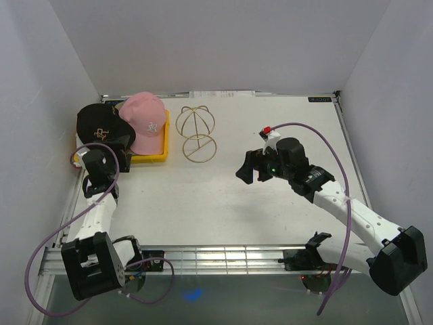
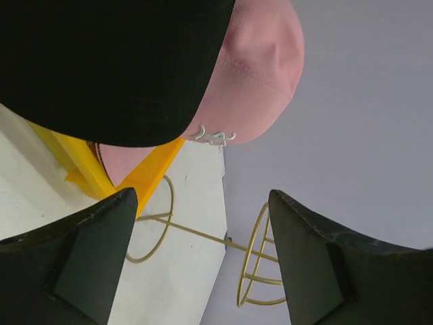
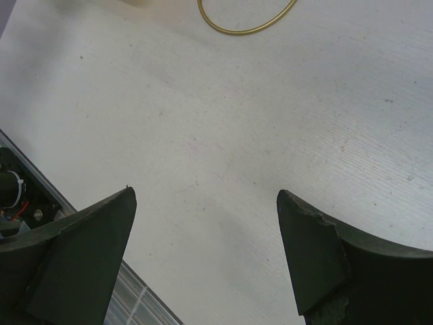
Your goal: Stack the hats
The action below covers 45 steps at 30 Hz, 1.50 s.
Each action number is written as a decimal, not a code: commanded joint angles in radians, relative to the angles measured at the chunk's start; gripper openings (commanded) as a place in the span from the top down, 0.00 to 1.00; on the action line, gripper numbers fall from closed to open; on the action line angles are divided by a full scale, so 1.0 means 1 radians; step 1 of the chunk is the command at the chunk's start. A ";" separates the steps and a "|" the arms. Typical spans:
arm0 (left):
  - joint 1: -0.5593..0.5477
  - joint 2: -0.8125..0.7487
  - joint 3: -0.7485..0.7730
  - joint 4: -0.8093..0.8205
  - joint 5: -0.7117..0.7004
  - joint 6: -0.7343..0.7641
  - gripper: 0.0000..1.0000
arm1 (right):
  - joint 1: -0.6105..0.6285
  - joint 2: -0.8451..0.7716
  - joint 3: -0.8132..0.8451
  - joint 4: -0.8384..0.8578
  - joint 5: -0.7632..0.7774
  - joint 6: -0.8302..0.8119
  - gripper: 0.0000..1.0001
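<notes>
A black cap (image 1: 98, 125) with a gold logo and a pink cap (image 1: 146, 120) with a white logo lie side by side on a yellow tray (image 1: 154, 157) at the back left. No tan or white cap shows. My left gripper (image 1: 124, 154) is open and empty just in front of the tray, below the black cap's brim. In the left wrist view the black cap (image 2: 115, 68) and the pink cap (image 2: 260, 68) fill the top above the open gripper (image 2: 203, 196). My right gripper (image 1: 252, 168) is open and empty over the bare table, as the right wrist view (image 3: 206, 193) shows.
A gold wire dome stand (image 1: 196, 132) stands right of the tray, between the two grippers; it also shows in the left wrist view (image 2: 260, 261), and its base ring shows in the right wrist view (image 3: 247, 26). Walls enclose the table on three sides. A metal rail (image 1: 223, 256) runs along the near edge.
</notes>
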 commanded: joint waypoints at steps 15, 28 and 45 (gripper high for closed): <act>-0.055 0.102 -0.030 0.197 -0.148 -0.111 0.18 | -0.013 -0.035 0.001 0.035 -0.025 -0.028 0.11; -0.054 0.172 -0.038 0.282 -0.233 -0.137 0.20 | -0.018 -0.052 -0.018 0.032 -0.030 -0.034 0.11; -0.050 0.206 -0.027 0.329 -0.297 -0.128 0.34 | -0.018 -0.054 -0.028 0.023 -0.039 -0.038 0.11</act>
